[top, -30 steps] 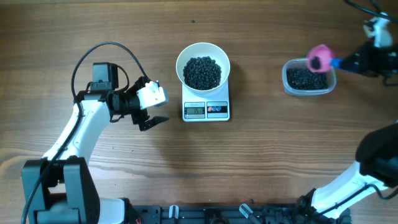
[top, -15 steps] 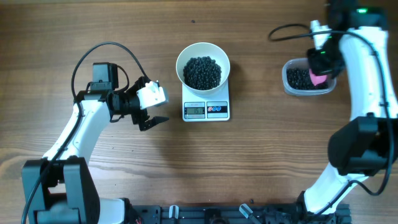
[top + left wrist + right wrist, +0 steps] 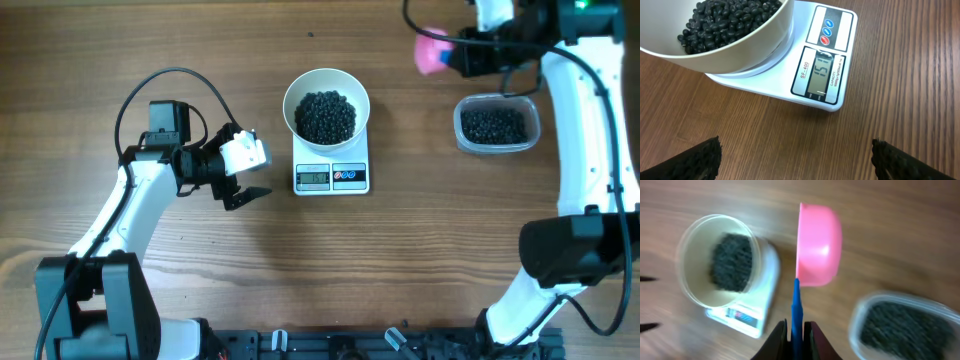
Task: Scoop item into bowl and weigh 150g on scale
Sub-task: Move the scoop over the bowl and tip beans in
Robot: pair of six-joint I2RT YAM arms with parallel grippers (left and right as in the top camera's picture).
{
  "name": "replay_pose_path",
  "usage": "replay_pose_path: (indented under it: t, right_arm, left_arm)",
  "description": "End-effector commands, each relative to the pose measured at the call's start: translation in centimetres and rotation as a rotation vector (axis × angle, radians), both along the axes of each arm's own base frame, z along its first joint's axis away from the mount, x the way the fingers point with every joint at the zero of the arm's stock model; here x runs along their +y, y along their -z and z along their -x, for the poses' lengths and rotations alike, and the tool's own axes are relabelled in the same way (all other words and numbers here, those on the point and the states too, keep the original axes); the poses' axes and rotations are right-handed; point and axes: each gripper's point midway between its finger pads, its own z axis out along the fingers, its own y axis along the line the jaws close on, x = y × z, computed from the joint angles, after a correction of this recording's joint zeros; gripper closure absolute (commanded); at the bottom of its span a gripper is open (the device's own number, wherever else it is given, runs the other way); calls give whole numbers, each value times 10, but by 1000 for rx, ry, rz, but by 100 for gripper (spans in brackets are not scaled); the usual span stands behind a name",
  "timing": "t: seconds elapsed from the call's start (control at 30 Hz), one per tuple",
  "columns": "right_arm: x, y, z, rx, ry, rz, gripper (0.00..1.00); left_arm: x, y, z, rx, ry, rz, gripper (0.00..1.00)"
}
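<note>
Fingers (image 3: 782,339) of right gripper (image 3: 797,337): pinched almost together on a thin blue handle (image 3: 796,305) that runs up between them.
Scoop (image 3: 818,245): pink and round, at the far end of that handle and turned on its side in the blurred right wrist view. Whether anything is in it cannot be told. From overhead it hangs over bare wood, between the bowl and the tub and off toward the far edge.
Fingers (image 3: 704,159) of left gripper (image 3: 797,161): spread wide with nothing between them, the dark tips showing in the lower corners of the left wrist view. They are low over the wood, just beside the scale.
Item (image 3: 326,116): black beans heaped in the bowl; a second lot lies in the tub.
Bowl (image 3: 296,92): white and round, upright on the scale's platform.
Scale (image 3: 332,176): white and square, mid-table. Its display (image 3: 821,75) shows digits that look like 151, with three round buttons (image 3: 827,32) beside it.
Tub (image 3: 462,127): clear plastic, well to the right of the scale and apart from it.
Table (image 3: 420,250): brown wood grain.
</note>
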Motion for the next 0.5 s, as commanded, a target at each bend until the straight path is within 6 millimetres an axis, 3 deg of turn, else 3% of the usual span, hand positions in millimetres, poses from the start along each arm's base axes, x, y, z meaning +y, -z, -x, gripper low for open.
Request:
replay_pose_path:
  t: [0.0,0.1,0.17,0.37,0.47]
  right_arm:
    - [73,-22,9,-54,-164,-128,96]
    - [109,-13,18,-52,-239,-89,96]
    - [124,3,21,-41,-262,2,96]
    - [137,59,36,85,-320,168,96]
    - [132,79,30,107,-308,240,96]
  left_arm:
    - [1,-4,0,-24,10,2,0]
    - [1,-4,0,-24,10,2,0]
    - [1,-4,0,-24,10,2,0]
    - [1,-4,0,-24,10,2,0]
    - [1,-4,0,-24,10,2,0]
